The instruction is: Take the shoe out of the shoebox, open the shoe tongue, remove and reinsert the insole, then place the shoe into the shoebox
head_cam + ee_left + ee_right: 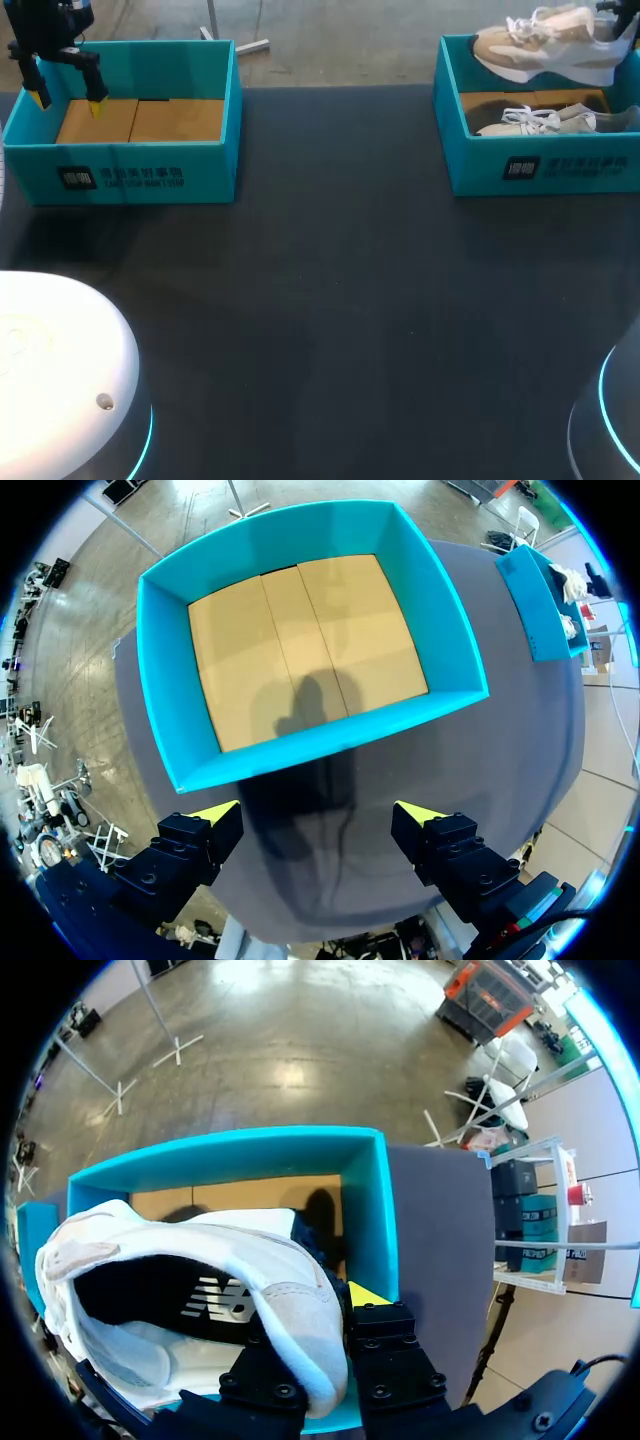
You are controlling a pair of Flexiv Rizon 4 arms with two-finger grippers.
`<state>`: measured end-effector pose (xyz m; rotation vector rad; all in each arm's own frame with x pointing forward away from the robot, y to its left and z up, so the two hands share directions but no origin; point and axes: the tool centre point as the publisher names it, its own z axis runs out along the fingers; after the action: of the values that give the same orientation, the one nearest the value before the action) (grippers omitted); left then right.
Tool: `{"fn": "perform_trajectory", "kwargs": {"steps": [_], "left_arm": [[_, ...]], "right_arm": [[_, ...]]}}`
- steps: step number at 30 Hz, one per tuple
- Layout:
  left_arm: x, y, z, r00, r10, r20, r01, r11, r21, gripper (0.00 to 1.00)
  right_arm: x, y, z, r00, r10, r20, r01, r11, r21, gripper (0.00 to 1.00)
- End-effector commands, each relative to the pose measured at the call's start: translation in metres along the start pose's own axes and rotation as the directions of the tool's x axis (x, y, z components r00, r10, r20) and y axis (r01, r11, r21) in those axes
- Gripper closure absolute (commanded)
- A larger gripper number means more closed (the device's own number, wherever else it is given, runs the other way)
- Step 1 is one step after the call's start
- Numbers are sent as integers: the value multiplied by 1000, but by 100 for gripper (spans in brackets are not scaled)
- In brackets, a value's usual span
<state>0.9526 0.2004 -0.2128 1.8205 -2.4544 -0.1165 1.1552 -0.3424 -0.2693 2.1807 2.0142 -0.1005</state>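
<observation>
Above the right shoebox [540,172]: there's the shoe [545,50], up in the air and clear of the rim, sole down, toe pointing toward the middle of the desk [330,320].
Right claw [322,1312]: clenched on that shoe at the heel collar. From the wrist we catch one yellow fingertip [365,1293] pressed against the outside of the heel, while the other is hidden behind the shoe's wall.
Shoe up close: white and beige upper, dark lining, mouth gaping toward the wrist camera. It hangs over the teal box with the cardboard floor showing beneath it.
Inside the right shoebox: a second shoe [545,121] lies on the bottom, white laces up, partly hidden by the front wall.
Left claw [68,100]: released, yellow tips spread wide with nothing between them. We see it hanging above the left end of the left shoebox [140,172].
Left shoebox: teal walls and a bare cardboard floor [300,650], with the claw's shadow falling across the floor and the near wall.
Desk: dark top, with the two boxes well apart at the far left and far right.
</observation>
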Motion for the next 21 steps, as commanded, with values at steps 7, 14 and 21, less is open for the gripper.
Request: {"fn": "perform_trajectory", "kwargs": {"steps": [7, 14, 21], "left_arm": [[0, 1, 0, 1000, -1, 2, 1, 1000, 1, 0], [0, 1, 0, 1000, -1, 2, 1, 1000, 1, 0], [0, 1, 0, 1000, -1, 2, 1, 1000, 1, 0]], "right_arm": [[0, 20, 26, 1000, 20, 11, -20, 999, 27, 100], [-2, 22, 29, 999, 45, 13, -45, 998, 31, 100], [-2, 9, 41, 998, 67, 9, -67, 996, 51, 100]]}}
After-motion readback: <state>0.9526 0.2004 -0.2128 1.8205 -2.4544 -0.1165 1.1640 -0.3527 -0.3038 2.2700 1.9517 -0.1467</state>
